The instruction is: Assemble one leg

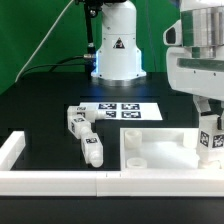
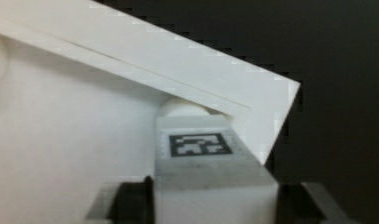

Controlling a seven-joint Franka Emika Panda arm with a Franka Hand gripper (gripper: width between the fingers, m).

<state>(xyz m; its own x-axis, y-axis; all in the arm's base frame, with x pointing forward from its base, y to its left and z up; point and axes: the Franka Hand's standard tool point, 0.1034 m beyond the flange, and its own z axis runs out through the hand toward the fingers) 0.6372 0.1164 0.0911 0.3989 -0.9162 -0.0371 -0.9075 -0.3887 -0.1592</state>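
Observation:
My gripper (image 1: 210, 118) is shut on a leg (image 1: 209, 140), a stubby white peg with a black-and-white tag. It holds the leg upright over the corner of the large flat white panel (image 1: 150, 152) at the exterior view's right. In the wrist view the leg (image 2: 204, 150) sits between my two dark fingers (image 2: 133, 200), its end against the panel (image 2: 70, 120) near the corner. I cannot tell whether it sits in a recess. Three more legs (image 1: 76, 121) (image 1: 91, 150) lie on the black table left of the panel.
The marker board (image 1: 117, 110) lies behind the loose legs. White border rails (image 1: 60, 180) run along the front edge and the exterior view's left. The arm's base (image 1: 117, 50) stands at the back, with cables beside it.

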